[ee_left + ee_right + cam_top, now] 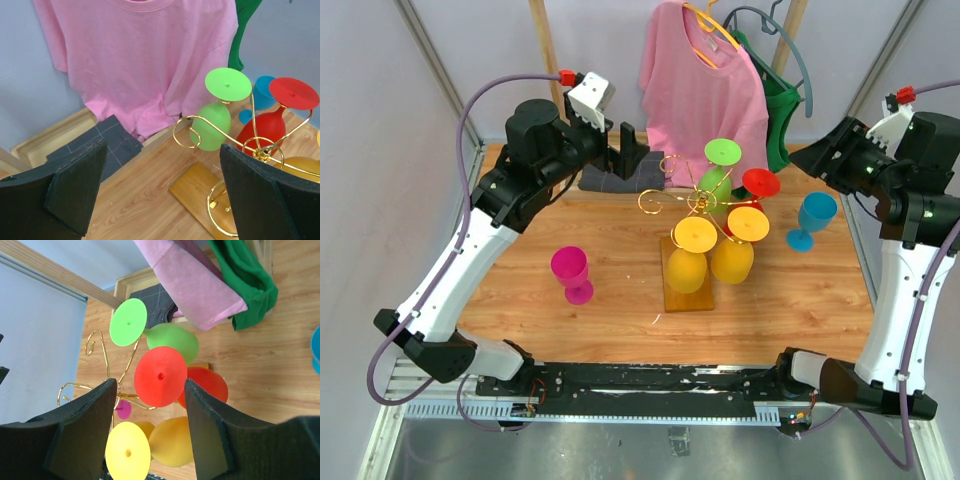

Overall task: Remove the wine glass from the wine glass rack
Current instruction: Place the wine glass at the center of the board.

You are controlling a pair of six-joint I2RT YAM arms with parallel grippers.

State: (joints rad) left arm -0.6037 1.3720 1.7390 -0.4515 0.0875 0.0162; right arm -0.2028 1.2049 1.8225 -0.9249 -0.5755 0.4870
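A: Quick, where's the target?
B: The red glass [160,376] hangs bowl-down on the wine glass rack [688,301], mid tabletop [610,240]. The green glass [170,340] is beside it. The yellow glass [694,235] and orange glass [748,224] hang nearer my bases. Red is my guess for the pick, since it's framed by my right pincer [151,405].
A: Pincers?
B: Right pincer is released, fingers apart, nothing in them, short of the rack. Left pincer [162,200] is spread wide and empty, near the rack's far-left side.
A: Handling?
B: It looks like coloured plastic, so probably light, stiff and smooth, which means slippery. I'd take the bowl just below the stem and slide it out along the wire arm. Yanking could tip the rack.
A: Anything unclear?
B: The red stem is hidden behind its foot. I can't tell how the foot seats in the gold curl. In the right wrist view the glasses mostly cover the rack base.
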